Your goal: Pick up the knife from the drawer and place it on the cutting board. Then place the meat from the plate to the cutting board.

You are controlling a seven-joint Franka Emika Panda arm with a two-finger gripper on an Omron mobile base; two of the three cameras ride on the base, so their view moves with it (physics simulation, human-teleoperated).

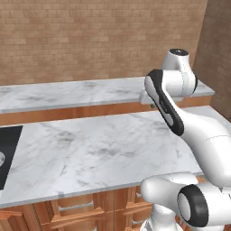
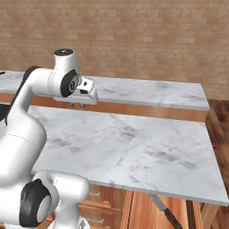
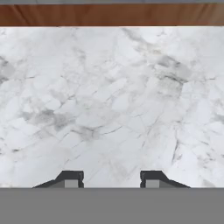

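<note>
The knife lies in the open drawer below the counter's front edge, at the bottom of the right base view. Its silver blade points up toward the counter and its dark handle runs off the lower edge. My gripper hangs over the white marble counter, up and far to the left of the knife. In the hand view the gripper is open, with bare marble between the fingertips. The cutting board is out of view; the edge of the plate with the meat shows on the back counter, at the far left edge of the right base view.
A raised back counter runs along the brick wall. A black stovetop sits at the counter's left end. Closed drawer fronts line the cabinet below. The counter ends at the right over wooden floor.
</note>
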